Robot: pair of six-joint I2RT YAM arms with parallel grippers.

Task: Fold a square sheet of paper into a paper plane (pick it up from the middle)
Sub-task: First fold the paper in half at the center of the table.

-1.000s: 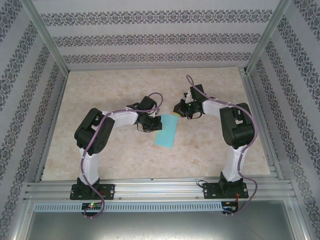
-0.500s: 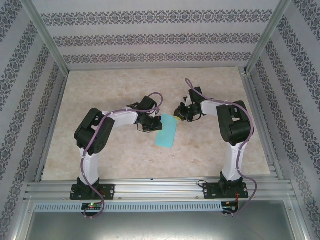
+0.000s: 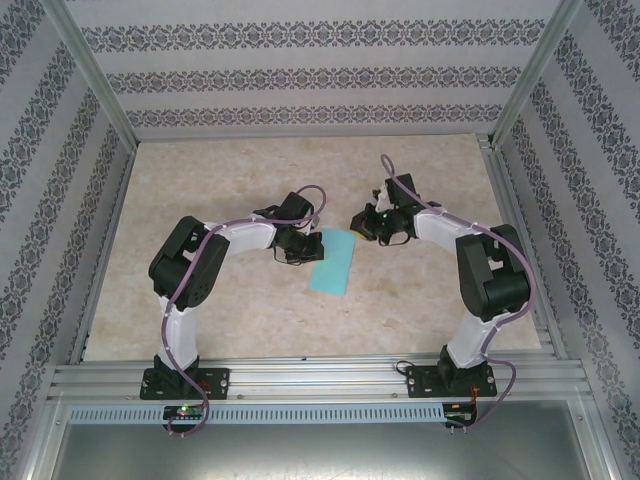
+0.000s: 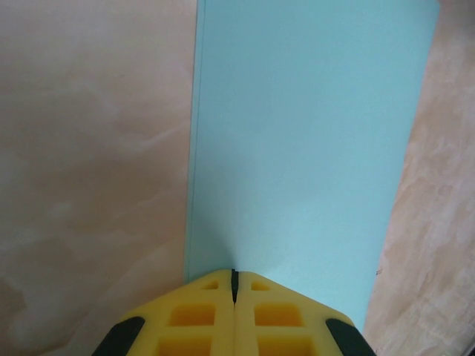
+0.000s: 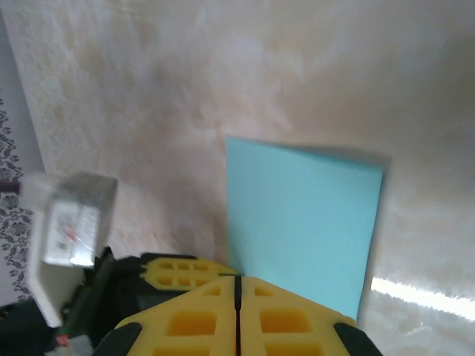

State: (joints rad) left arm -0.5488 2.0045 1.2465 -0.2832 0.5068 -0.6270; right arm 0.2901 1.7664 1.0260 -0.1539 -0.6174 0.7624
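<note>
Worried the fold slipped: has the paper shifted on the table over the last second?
No. The paper sits at the same place and angle relative to the front metal rail.

A beige marble-patterned bench [image 3: 230, 170] lies mid-frame, with grey-and-white ornament-striped wallpaper walls [image 3: 300, 75] along the top and both sides, and silver aluminium rails [image 3: 320, 378] across the bottom.

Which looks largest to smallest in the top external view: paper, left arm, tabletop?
1. tabletop
2. left arm
3. paper
None of the three look close in size, so no ties.
</note>
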